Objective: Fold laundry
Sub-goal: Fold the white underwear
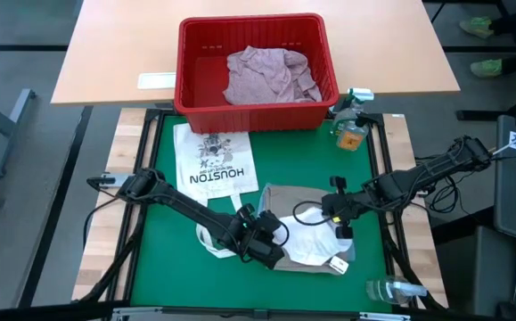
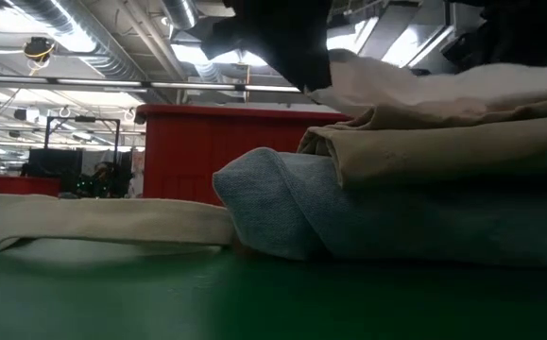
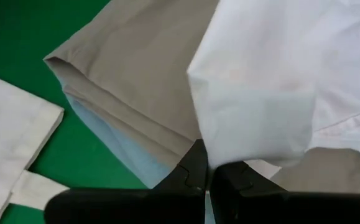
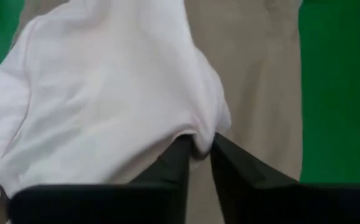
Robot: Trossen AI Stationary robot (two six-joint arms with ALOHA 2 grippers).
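From the low view alone the stack is seen edge-on: a tan cloth lies on folded light blue jeans, with a white garment on top. Only the high view shows the pink shirt in the red basket at the far end of the table. The left gripper is pinched shut on the white garment's edge. The right gripper has its fingers slightly parted around a fold of the same garment, which spreads crosswise between both grippers.
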